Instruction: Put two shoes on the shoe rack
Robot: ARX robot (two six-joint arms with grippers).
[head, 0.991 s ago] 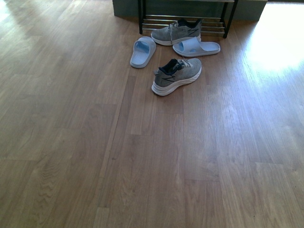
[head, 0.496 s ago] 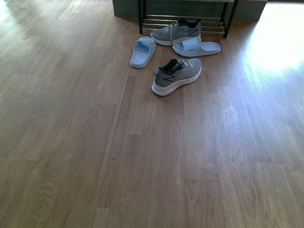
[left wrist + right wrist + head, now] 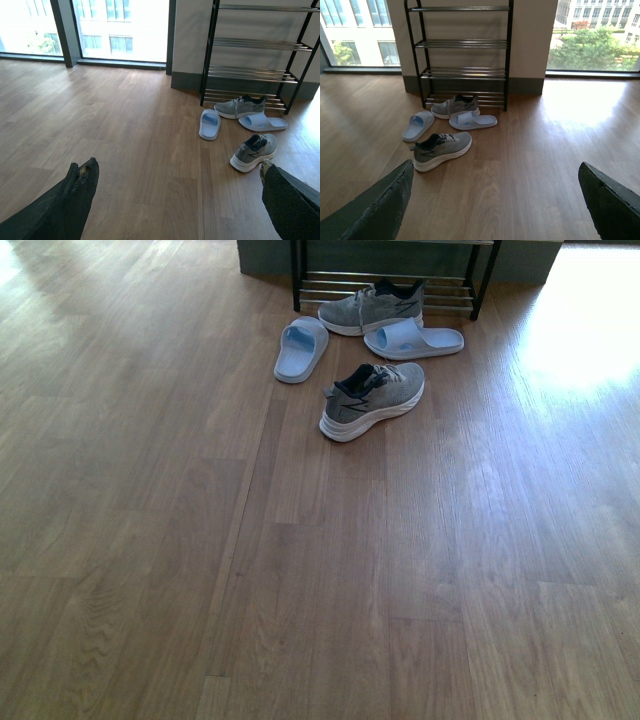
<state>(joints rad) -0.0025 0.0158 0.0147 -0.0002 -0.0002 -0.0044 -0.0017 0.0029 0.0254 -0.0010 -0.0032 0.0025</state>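
Hanging above the floor (image 3: 200, 540), the left gripper (image 3: 176, 165) and right gripper (image 3: 495, 166) both have their jaws spread wide. Well ahead of both pairs of jaws, four shoes lie on the floor before the rack (image 3: 390, 285). Nearest the jaws, the near sneaker (image 3: 372, 400) rests on its sole. Beyond it lie the left slide (image 3: 300, 348) and right slide (image 3: 413, 340), apart from each other. Farthest off is the far sneaker (image 3: 370, 308), just beside the right slide and close against the rack's lowest rods; whether it touches them I cannot tell.

Sneakers (image 3: 372, 400): grey knit, white soles, dark collars. Slide sandals (image 3: 300, 348): pale blue. Shoe rack (image 3: 462, 73): black frame, chrome rods.
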